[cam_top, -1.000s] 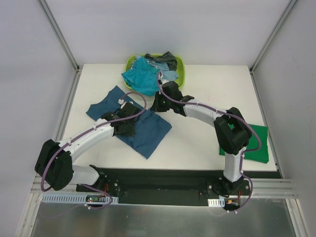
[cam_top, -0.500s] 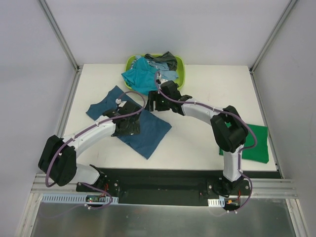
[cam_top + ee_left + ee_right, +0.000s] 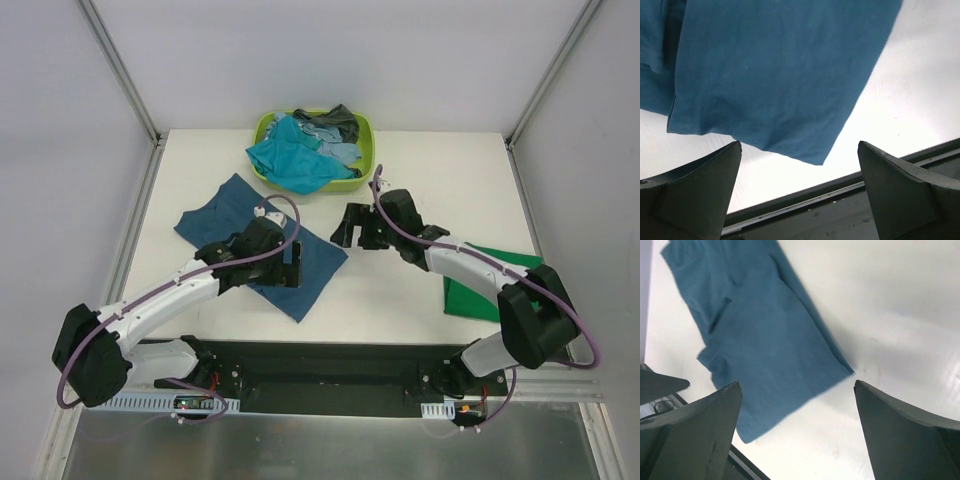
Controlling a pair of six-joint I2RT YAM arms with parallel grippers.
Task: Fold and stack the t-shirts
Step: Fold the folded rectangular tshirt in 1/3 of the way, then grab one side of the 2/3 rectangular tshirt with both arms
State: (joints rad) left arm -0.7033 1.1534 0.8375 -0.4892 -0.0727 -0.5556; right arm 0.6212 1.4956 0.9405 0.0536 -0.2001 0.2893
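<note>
Release after a fold: the left gripper [image 3: 289, 264] and right gripper [image 3: 352, 228] have both sprung wide and empty, leaving the dark blue t-shirt [image 3: 228, 208] lying half-folded on the table [image 3: 400, 295], left of centre (stacking not yet begun).

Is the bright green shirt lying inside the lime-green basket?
No, the bright green shirt lies flat on the table near its right edge, well apart from the lime-green basket at the back.

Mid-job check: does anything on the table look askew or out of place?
The dark blue t-shirt lies diagonally on the table, not squared up, with one end sticking out at the upper left. The teal t-shirt spills over the front rim of the basket. Nothing looks damaged.
</note>
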